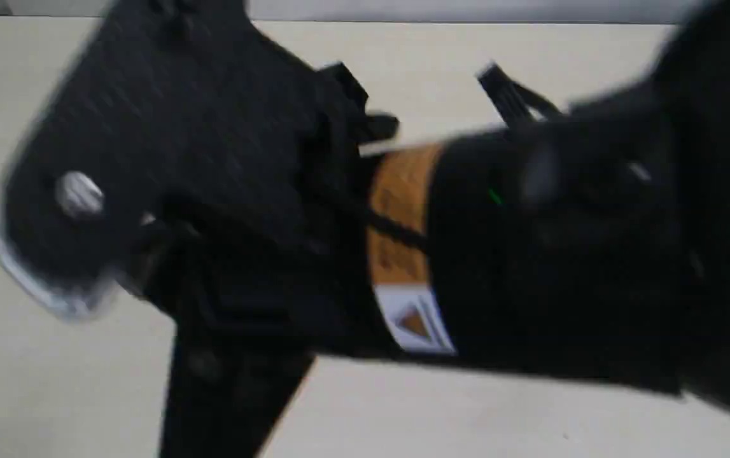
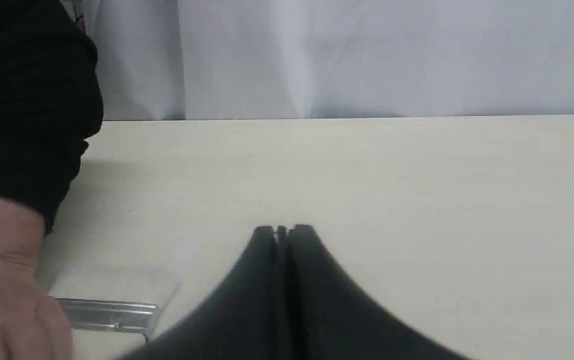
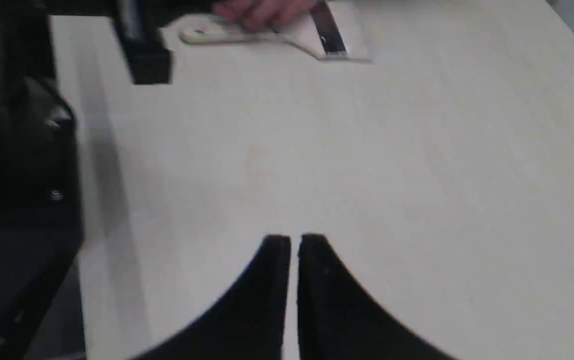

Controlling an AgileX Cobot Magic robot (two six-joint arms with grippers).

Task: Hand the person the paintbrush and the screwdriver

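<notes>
paintbrush (image 3: 299, 39) looking light, rigid | person's hand (image 3: 261, 11) covering handle (image 3: 201, 34), grasp unclear | ferrule (image 3: 331, 37) offering free hold | left gripper (image 2: 283, 230), right gripper (image 3: 294, 240) pressed together

The table (image 2: 417, 175) is finished in a pale, smooth, matt surface. The paintbrush (image 2: 109, 315) is bound by a bright, glossy metal ferrule. A sleeve (image 2: 26, 100) of dark matt cloth is worn by the person (image 2: 1, 280). The left gripper (image 2: 282, 231) is seen as matt black plastic; a white cloth (image 2: 367, 55) is hung behind.

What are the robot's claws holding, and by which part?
Nothing; left gripper and right gripper are shut, empty. The person's hand lies on the paintbrush handle.
</notes>
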